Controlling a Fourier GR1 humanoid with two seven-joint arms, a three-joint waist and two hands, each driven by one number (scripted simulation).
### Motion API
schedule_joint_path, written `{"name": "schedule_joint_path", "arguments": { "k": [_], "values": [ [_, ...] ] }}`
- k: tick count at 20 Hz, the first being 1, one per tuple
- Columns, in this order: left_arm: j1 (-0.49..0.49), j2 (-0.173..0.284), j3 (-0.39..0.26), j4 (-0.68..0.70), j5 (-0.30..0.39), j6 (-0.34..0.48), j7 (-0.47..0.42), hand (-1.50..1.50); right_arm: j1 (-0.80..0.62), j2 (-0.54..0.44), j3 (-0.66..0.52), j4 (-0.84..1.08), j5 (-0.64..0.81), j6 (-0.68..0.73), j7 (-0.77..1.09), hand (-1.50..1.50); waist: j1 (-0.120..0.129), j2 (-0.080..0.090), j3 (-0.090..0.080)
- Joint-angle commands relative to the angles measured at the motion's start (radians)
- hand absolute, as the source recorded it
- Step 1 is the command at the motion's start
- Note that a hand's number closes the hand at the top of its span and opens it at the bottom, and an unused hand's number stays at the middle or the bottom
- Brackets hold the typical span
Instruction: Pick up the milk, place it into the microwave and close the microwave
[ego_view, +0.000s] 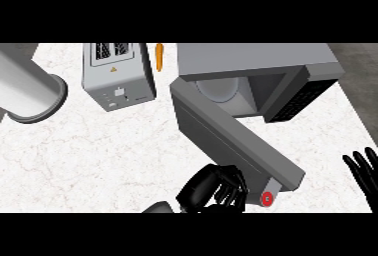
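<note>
The microwave (255, 65) sits at one o'clock, its door (232, 137) swung open toward five. At six, the left hand (214, 189) curls around the red-tipped handle at the door's end. The right hand (364, 170) rests open at four o'clock.

Even, bright light over the white counter (88, 150); no glare. Faint soft shadows beside toaster (118, 75) and under microwave door (229, 135). Microwave cavity dimmer.

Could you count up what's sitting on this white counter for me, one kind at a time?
Grey microwave with its door open: 1
Silver two-slot toaster: 1
Orange carrot: 1
Large grey cylinder lying at the left: 1
Total: 4
</note>
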Motion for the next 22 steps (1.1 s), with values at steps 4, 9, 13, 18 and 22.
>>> {"name": "schedule_joint_path", "arguments": {
  "k": [4,9,13,18,22],
  "values": [
    [-0.181,-0.022,-0.085,0.053,0.122,0.180,0.014,1.50,-0.001,-0.015,0.059,-0.135,-0.063,0.017,0.089,-1.50,-0.040,0.008,-0.002],
    [-0.267,-0.023,-0.036,0.080,0.225,0.282,0.007,1.50,-0.008,-0.038,0.073,-0.193,-0.093,0.012,0.136,-1.50,-0.066,0.017,-0.002],
    [-0.334,-0.023,-0.017,0.139,0.278,0.344,-0.028,1.50,-0.003,-0.057,0.058,-0.228,-0.152,-0.001,0.172,-1.50,-0.088,0.023,-0.002],
    [-0.457,-0.023,0.031,0.218,0.347,0.383,-0.034,1.50,0.000,-0.072,0.058,-0.256,-0.184,-0.025,0.217,-1.50,-0.105,0.030,0.000],
    [-0.511,-0.023,0.052,0.282,0.411,0.385,-0.060,1.50,-0.008,-0.093,0.049,-0.293,-0.215,-0.040,0.249,-1.50,-0.118,0.036,0.000]
  ]
}}
